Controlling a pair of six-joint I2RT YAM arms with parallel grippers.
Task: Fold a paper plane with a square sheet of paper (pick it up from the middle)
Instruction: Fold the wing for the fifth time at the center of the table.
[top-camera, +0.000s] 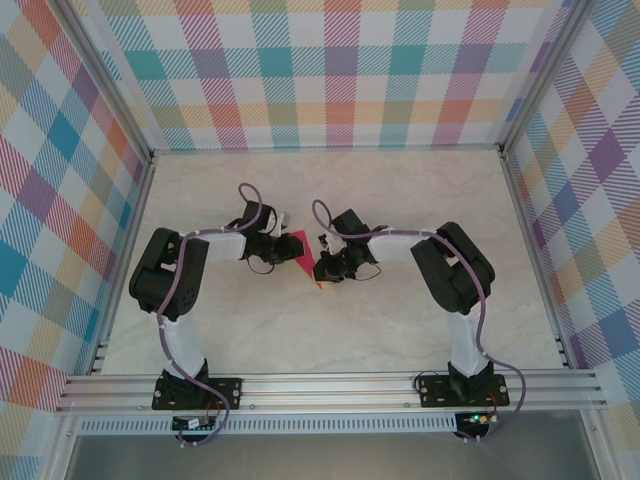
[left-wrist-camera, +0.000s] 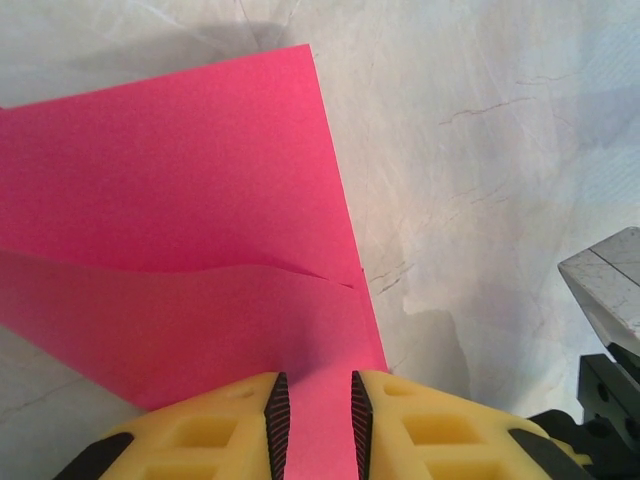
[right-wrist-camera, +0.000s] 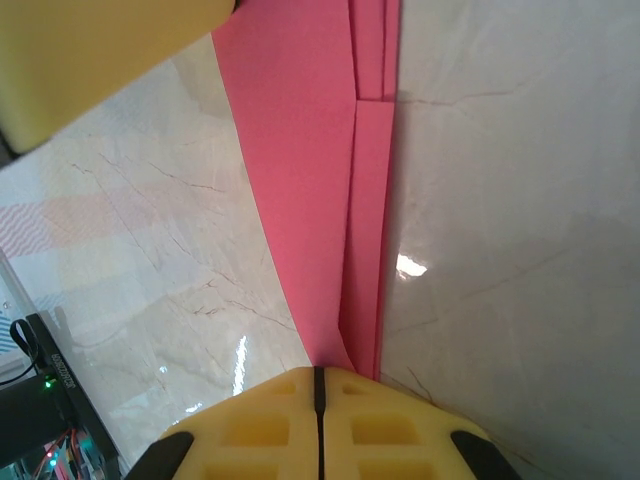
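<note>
A pale marble table (top-camera: 400, 200) sits between pastel plaid walls (top-camera: 330, 70).

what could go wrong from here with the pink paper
The left jaws stand apart around the pink paper, so just the shut right jaws pinch it: it may sag or slip free. Its folded layers sit stepped, not flush, so the crease could spring open.

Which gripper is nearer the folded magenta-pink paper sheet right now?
Right. The right gripper has its jaws shut on the pink paper at one end. The left gripper has its jaws apart with the paper's edge between them, not clamping it.
</note>
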